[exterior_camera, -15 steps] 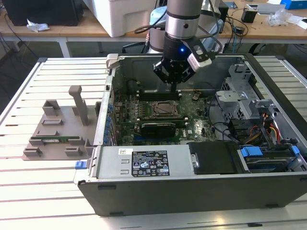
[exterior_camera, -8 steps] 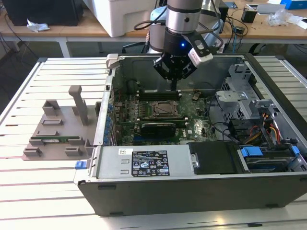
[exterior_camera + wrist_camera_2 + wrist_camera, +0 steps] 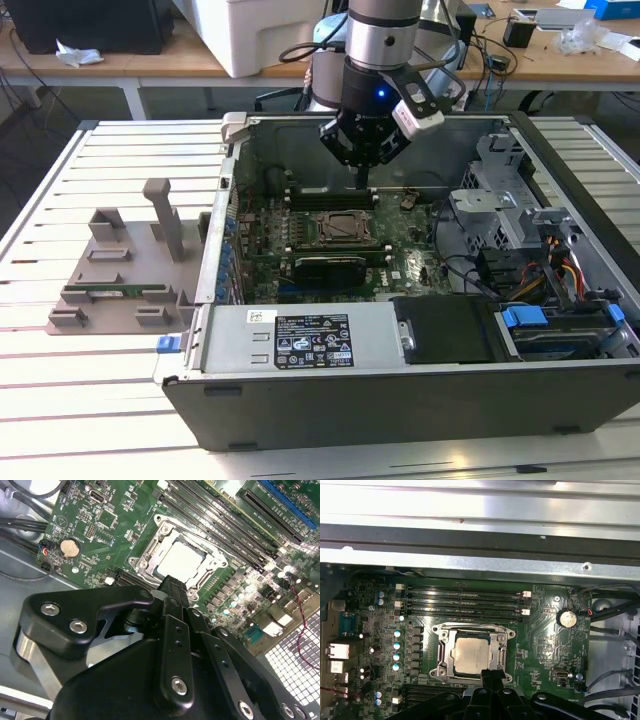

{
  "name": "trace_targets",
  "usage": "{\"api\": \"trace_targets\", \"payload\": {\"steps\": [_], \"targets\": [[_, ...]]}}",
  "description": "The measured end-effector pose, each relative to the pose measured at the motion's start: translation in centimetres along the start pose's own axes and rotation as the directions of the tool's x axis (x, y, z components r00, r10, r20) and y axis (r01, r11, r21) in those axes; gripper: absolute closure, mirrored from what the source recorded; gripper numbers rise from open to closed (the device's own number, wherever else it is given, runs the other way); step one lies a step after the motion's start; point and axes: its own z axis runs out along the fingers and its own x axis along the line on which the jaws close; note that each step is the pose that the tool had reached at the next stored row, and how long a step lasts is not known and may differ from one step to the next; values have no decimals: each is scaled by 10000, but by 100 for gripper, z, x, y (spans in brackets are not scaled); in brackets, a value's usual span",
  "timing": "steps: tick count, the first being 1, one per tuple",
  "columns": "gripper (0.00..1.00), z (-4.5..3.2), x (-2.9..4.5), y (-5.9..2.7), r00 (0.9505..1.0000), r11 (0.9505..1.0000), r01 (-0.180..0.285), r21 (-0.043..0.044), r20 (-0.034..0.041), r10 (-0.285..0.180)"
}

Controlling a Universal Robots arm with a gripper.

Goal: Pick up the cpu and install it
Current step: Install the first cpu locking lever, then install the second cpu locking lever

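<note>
In the second wrist view the black gripper (image 3: pixel 172 587) sits closest to the lens, its two fingers pressed flat together into one narrow blade with nothing between them. The tip hangs at the edge of the cpu (image 3: pixel 182 560) — the pale silvery square lying flat inside the metal-framed socket (image 3: pixel 150 555), whose frame stands open around it. So the chip appears already seated, and the closed, empty claw above it reads as a placement done rather than a pickup under way, though whether the tip touches the plate I cannot tell. The first wrist view gives the squarer look: the cpu (image 3: pixel 471 653) sits straight and level within the socket frame (image 3: pixel 441 652), with the finger tip at about six o'clock from it, the memory slots (image 3: pixel 465 600) at twelve o'clock, and the round coin battery (image 3: pixel 565 618) at roughly two o'clock. That alignment is hard to judge from the slanted second wrist view. Farther out, the exterior view shows what neither wrist camera can: the arm reaching down over the rear wall of the open computer case (image 3: pixel 400 400), the gripper (image 3: pixel 362 182) poised above the motherboard (image 3: pixel 400 265), and a grey parts fixture (image 3: pixel 120 270) on the slatted table (image 3: pixel 60 390), well off at nine o'clock from the case.
</note>
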Motion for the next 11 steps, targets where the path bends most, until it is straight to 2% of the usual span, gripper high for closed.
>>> {"api": "trace_targets", "payload": {"steps": [4, 6, 9, 10, 11], "targets": [[89, -2, 0, -2, 10000, 10000, 1, 2, -1, -1], [89, 2, 6, -109, 10000, 10000, 2, -82, 4, -2], [89, 6, 16, -223, 10000, 9996, 5, -274, 13, -5], [89, 7, 21, -268, 10000, 9992, 7, -401, 18, -7], [89, 10, 29, -330, 10000, 9983, 13, -582, 26, -11]]}}
